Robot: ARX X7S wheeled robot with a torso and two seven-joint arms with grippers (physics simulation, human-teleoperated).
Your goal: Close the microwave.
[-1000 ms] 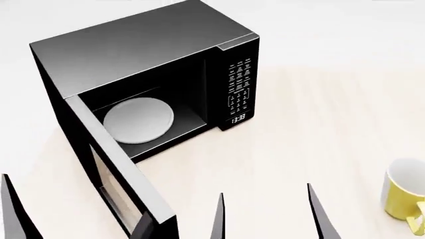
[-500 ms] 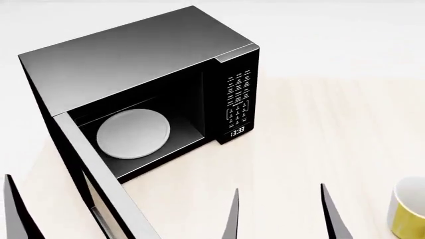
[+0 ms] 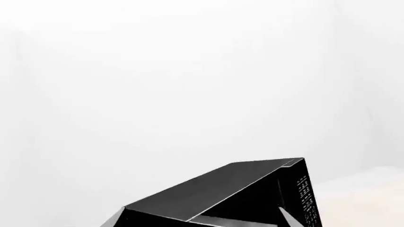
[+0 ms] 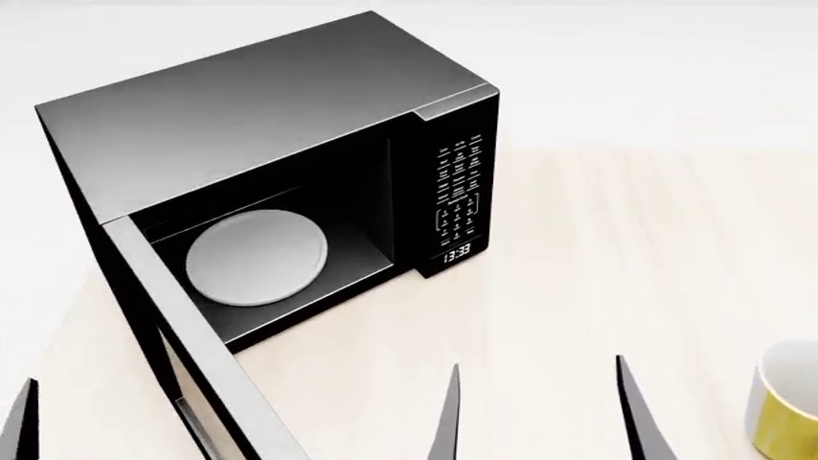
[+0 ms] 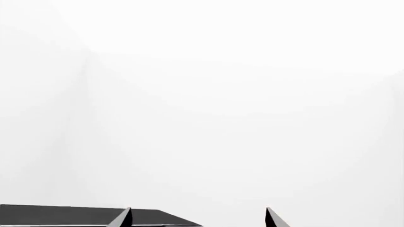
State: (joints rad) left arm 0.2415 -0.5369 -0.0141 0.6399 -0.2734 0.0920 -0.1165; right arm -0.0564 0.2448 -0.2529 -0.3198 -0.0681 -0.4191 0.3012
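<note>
The black microwave (image 4: 256, 105) stands on the table at left, its door (image 4: 192, 345) swung wide open toward me. The white plate (image 4: 256, 257) lies inside; the keypad (image 4: 461, 187) and clock (image 4: 458, 254) face right of it. My left gripper (image 4: 233, 431) is open, one of its fingertips low in the head view left of the door. It also shows in the left wrist view (image 3: 198, 218), with the microwave (image 3: 215, 189) ahead. My right gripper (image 5: 197, 217) is open and empty; both of its fingers (image 4: 639, 412) show right of the door.
A yellow mug (image 4: 783, 407) with a white inside stands at the front right edge of the head view. The pale wooden table (image 4: 614, 240) stretches right of the microwave. A white wall fills both wrist views; the microwave's top (image 5: 63, 215) shows in the right wrist view.
Over the last second the view shifted, so the microwave sits lower left and the mug further right. In the last half second the left gripper's fingertip dropped lower in view.
</note>
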